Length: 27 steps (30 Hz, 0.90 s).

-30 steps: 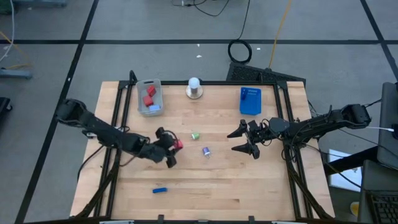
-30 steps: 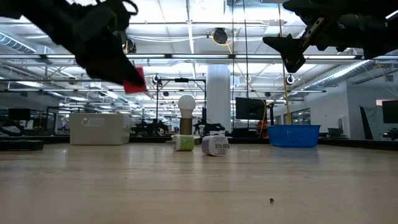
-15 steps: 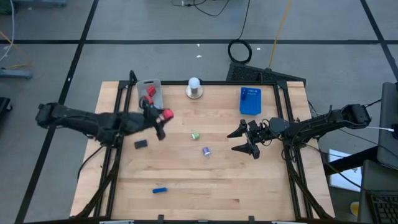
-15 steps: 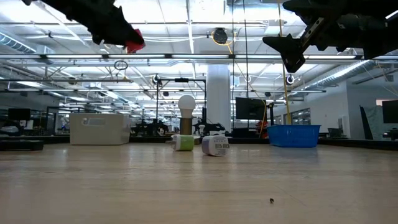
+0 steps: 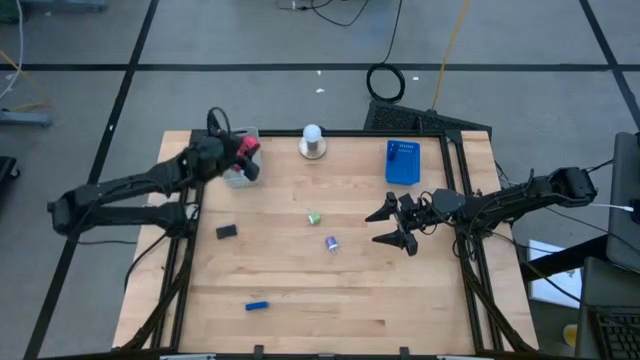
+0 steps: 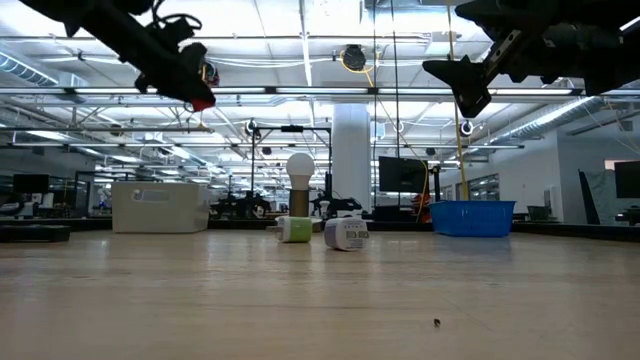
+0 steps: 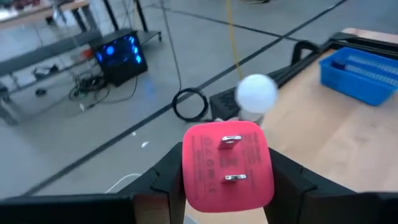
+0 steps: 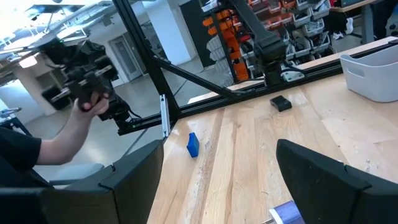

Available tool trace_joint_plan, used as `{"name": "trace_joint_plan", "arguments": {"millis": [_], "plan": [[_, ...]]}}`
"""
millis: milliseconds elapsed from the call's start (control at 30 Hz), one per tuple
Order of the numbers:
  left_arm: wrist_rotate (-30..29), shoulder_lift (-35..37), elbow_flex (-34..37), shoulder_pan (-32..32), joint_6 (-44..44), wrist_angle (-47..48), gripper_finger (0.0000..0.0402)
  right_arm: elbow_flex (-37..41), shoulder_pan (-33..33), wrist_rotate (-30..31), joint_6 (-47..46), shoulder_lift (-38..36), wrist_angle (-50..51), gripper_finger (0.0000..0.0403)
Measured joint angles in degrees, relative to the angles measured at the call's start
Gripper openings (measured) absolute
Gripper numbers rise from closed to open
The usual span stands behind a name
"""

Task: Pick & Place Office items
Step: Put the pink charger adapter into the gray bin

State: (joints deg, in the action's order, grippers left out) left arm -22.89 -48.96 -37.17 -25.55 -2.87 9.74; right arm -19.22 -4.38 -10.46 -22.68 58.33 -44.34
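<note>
My left gripper [image 5: 243, 152] hangs over the grey tray [image 5: 236, 181] at the table's far left, shut on a red block [image 7: 227, 163] with two metal prongs; the low view shows it high up [image 6: 197, 96]. On the table lie a green block [image 5: 314, 217], a purple-and-white block [image 5: 331, 243], a black block [image 5: 227, 231] and a blue stick [image 5: 257, 305]. My right gripper [image 5: 397, 225] waits open above the table's right half [image 8: 217, 186], touching nothing. My left gripper pinches the red block between its two fingers [image 7: 163, 182], which sit on two opposite sides [image 7: 189, 171]. The pronged face [image 7: 231, 158] points back toward the wrist. The block is lifted clear, high above the grey tray.
A blue tray [image 5: 402, 162] and a white ball on a grey base [image 5: 313, 140] stand at the far edge. The green block [image 6: 295, 229] and purple block [image 6: 346, 233] rest mid-table. A person's hand [image 8: 84, 115] shows beyond the table in the right wrist view.
My left gripper, shut on the red block throughout, has risen and swung from the table's middle toward the far left, ending over the grey tray. The black block it had covered now shows on the table.
</note>
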Motion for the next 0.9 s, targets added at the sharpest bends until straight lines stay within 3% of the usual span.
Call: {"name": "trace_joint_plan", "arguments": {"millis": [233,467,633,900], "plan": [[8.7,-3.2,0.0,-15.3,-3.1,0.8,0.0149,0.0,0.0,0.0,1.0,0.0,0.2,0.0302],[21.6,-10.9,0.0,-26.9,-5.2,0.4,0.0149,0.0,0.0,0.0,1.1,0.0,1.1,0.0302],[24.5,-17.5,0.0,-30.8,-5.3,-0.2,0.0149,0.0,0.0,0.0,1.1,0.0,1.1,0.0302],[26.1,-23.5,0.1,-31.4,-5.3,-0.5,0.0149,0.0,0.0,0.0,1.0,0.0,1.1,0.0302]]}}
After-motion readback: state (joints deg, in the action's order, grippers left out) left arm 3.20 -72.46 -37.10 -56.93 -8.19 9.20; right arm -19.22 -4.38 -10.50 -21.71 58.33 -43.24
